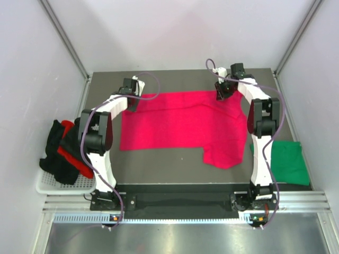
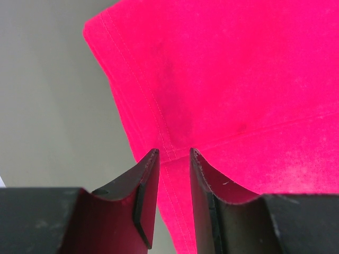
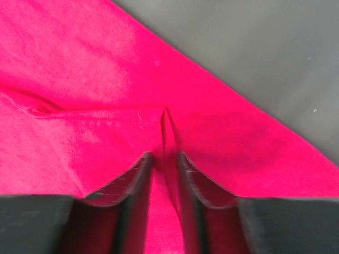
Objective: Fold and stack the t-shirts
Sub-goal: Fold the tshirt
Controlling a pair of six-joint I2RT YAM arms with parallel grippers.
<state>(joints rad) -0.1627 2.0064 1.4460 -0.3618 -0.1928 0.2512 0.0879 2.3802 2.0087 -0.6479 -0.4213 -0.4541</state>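
Note:
The crimson-pink t-shirt (image 1: pixel 183 127) lies spread flat on the dark table, with one sleeve pointing to the near right. My left gripper (image 1: pixel 131 99) stands at its far left corner. In the left wrist view the jaws are a narrow gap apart (image 2: pixel 174 154) and straddle the shirt's stitched hem (image 2: pixel 159 114), which lies flat. My right gripper (image 1: pixel 221 95) is at the far right edge. Its jaws (image 3: pixel 164 155) are closing on a raised ridge of the pink cloth (image 3: pixel 167 119). A dark green t-shirt (image 1: pixel 287 161) lies at the right. Black and red t-shirts (image 1: pixel 63 151) are heaped at the left.
A white basket (image 1: pixel 46 185) holds the black and red heap off the table's left edge. White walls with metal posts enclose the table on three sides. Bare dark table (image 1: pixel 169 159) shows in front of the pink shirt.

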